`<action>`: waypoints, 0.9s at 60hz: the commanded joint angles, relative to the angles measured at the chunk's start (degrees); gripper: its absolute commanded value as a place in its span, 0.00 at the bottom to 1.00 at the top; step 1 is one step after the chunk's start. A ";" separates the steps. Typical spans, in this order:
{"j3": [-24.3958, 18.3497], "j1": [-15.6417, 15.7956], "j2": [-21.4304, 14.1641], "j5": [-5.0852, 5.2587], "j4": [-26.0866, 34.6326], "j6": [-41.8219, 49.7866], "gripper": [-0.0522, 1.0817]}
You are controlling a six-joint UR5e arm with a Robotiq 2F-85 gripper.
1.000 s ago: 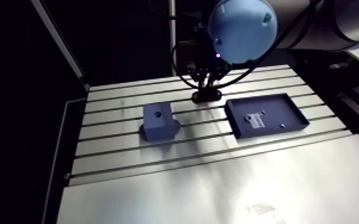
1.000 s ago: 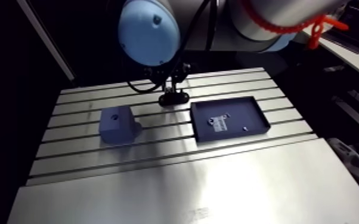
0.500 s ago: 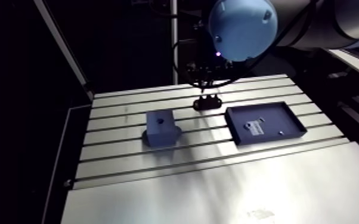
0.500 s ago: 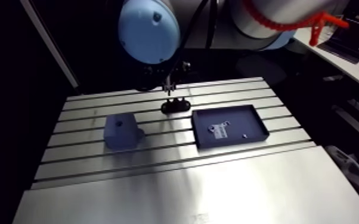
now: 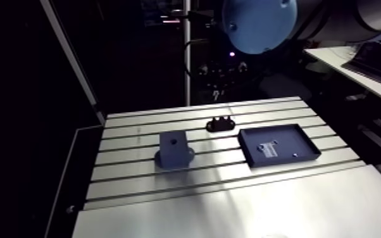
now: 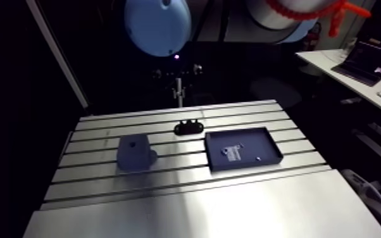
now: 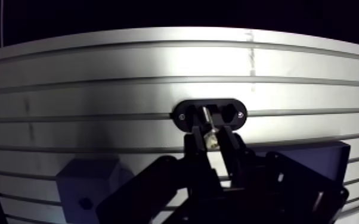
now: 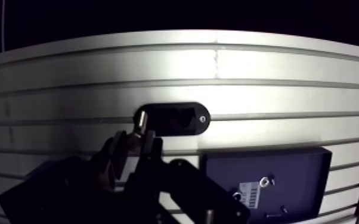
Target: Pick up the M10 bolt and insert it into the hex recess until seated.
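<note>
One slotted desk (image 5: 243,171) fills the lower half of the arm view. Right of centre on it lies a dark blue tray (image 5: 280,144). Left of centre stands a blue block (image 5: 174,150), and between them, a little farther back, sits a small black oval holder (image 5: 221,123). In the wrist view the hand (image 7: 210,136) hangs above that holder, its fingers clenched on the M10 bolt (image 7: 207,118). The bolt's long axis runs along the fingers, pointing down at the desk. The hex recess (image 5: 173,140) is the small dark opening in the block's top face. In the arm view the block lies to the lower left of the holder. The coming move is therefore probably a sideways carry until the bolt stands over the recess.
</note>
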 commanded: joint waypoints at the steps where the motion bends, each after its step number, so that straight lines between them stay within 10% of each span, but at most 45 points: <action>1: -3.01 1.74 -1.38 0.02 6.62 -2.74 0.68; 54: -12.09 8.56 -1.93 -2.17 30.00 -19.83 0.69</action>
